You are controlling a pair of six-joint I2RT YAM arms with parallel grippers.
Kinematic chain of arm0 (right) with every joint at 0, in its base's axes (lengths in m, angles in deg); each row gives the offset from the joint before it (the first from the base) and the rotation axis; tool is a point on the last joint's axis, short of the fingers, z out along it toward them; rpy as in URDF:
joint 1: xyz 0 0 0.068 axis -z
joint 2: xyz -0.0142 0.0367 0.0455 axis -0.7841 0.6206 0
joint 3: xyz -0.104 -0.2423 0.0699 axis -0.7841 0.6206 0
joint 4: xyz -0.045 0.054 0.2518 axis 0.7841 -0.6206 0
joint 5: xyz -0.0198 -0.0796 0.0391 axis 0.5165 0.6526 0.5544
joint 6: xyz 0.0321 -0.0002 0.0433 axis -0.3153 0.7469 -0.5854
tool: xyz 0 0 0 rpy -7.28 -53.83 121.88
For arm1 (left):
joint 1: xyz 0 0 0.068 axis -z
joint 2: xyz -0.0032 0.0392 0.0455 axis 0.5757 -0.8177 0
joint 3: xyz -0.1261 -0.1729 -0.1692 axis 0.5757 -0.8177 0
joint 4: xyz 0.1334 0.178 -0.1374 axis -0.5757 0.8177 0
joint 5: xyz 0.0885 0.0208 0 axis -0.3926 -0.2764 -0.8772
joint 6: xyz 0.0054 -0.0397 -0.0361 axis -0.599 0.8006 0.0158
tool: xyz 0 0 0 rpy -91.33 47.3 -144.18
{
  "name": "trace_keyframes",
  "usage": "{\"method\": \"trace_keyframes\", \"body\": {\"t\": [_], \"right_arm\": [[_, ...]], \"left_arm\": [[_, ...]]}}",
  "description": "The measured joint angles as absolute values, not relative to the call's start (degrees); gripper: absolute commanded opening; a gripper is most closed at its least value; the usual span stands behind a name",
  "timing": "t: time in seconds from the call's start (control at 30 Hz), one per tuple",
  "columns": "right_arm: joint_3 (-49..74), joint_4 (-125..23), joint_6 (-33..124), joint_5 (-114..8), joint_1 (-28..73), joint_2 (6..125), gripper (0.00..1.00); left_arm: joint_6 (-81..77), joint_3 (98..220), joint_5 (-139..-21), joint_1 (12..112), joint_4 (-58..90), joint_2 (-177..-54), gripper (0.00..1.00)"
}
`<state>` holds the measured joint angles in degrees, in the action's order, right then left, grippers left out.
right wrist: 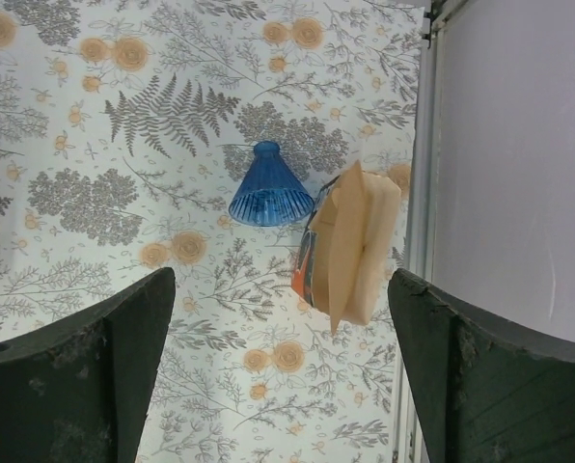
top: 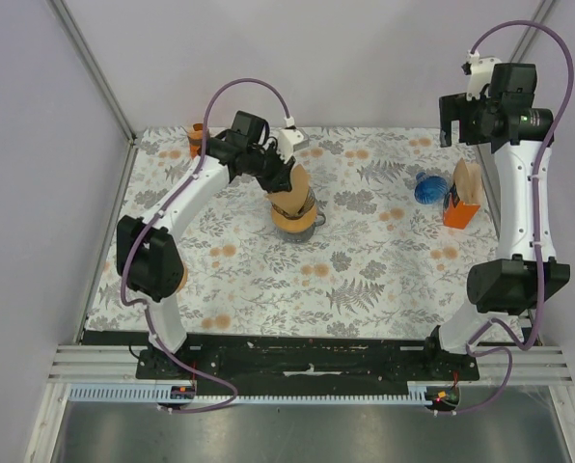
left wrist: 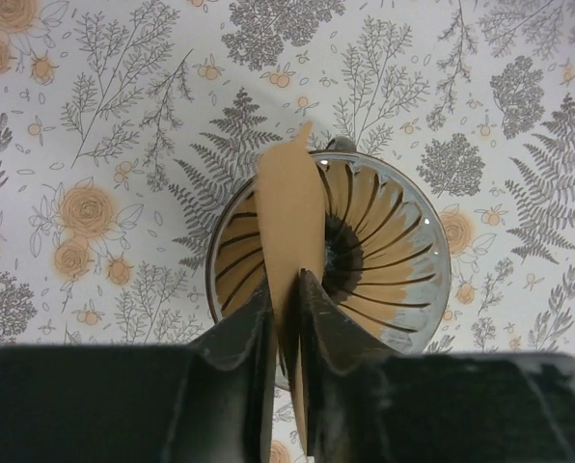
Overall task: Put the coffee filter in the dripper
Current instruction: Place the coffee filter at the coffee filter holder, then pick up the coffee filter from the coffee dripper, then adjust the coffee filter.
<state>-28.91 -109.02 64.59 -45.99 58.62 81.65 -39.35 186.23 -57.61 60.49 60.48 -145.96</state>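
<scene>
My left gripper [left wrist: 286, 289] is shut on a folded brown coffee filter [left wrist: 289, 222] and holds it edge-on over a clear ribbed dripper [left wrist: 394, 260]. The dripper's inside looks brown, as if lined with paper. In the top view the left gripper [top: 280, 174] is right over the dripper [top: 295, 214] near the table's middle, with the filter [top: 293, 183] in it. My right gripper [right wrist: 280, 318] is open and empty, raised high at the far right [top: 458, 121].
A blue glass dripper [right wrist: 270, 188] lies upside down at the right, next to an orange holder with a stack of brown filters [right wrist: 355, 246]; both show in the top view [top: 461, 198]. A white wall [right wrist: 519, 164] borders the right edge. An orange object [top: 197, 135] sits at the back left.
</scene>
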Motion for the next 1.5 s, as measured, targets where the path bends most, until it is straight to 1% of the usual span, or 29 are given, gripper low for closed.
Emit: {"method": "trace_keyframes", "body": {"t": [0.03, 0.33, 0.53, 0.63, 0.77, 0.9, 1.0, 1.1, 1.17, 1.23, 1.4, 1.5], "right_arm": [[-28.72, -108.63, 64.57, -46.71, 58.49, 81.36, 0.98], [-25.28, -108.17, 64.35, -48.85, 57.23, 81.08, 0.98], [-25.15, -107.71, 64.35, -54.51, 54.49, 79.79, 0.98], [-25.13, -106.55, 64.90, -56.89, 51.61, 77.56, 0.98], [-22.62, -102.88, 67.72, -60.09, 43.94, 71.55, 0.98], [-15.67, -96.48, 67.61, -68.35, 38.97, 61.85, 0.97], [-8.08, -88.28, 62.60, -74.14, 39.15, 53.21, 0.91], [-0.96, -78.23, 54.08, -78.99, 38.93, 46.81, 0.84], [2.02, -72.30, 48.00, -81.64, 38.10, 44.84, 0.81], [3.72, -67.49, 42.47, -83.78, 36.83, 44.45, 0.78], [6.78, -58.55, 30.87, -86.66, 32.09, 47.05, 0.71], [7.50, -56.52, 26.80, -86.86, 28.92, 49.08, 0.69]], "left_arm": [[-39.29, 186.41, -57.57, 60.64, 60.42, -146.24, 0.02], [-36.32, 187.83, -57.22, 60.77, 59.94, -144.26, 0.02], [-32.62, 190.80, -55.91, 60.73, 60.72, -140.87, 0.02], [-31.11, 193.16, -55.86, 60.73, 61.77, -138.29, 0.02], [-31.14, 196.86, -55.82, 60.73, 65.03, -134.70, 0.02], [-33.98, 199.24, -56.02, 60.73, 69.51, -129.81, 0.02], [-39.90, 199.52, -56.74, 60.84, 72.29, -124.82, 0.02], [-47.42, 198.89, -59.10, 61.71, 71.89, -119.95, 0.02], [-54.57, 194.43, -62.55, 63.81, 68.37, -114.81, 0.02], [-62.46, 186.65, -66.18, 67.20, 63.06, -108.26, 0.02], [-87.13, 159.11, -74.47, 75.66, 40.53, -91.45, 0.02], [-101.71, 147.39, -76.43, 77.52, 25.80, -87.51, 0.02]]}}
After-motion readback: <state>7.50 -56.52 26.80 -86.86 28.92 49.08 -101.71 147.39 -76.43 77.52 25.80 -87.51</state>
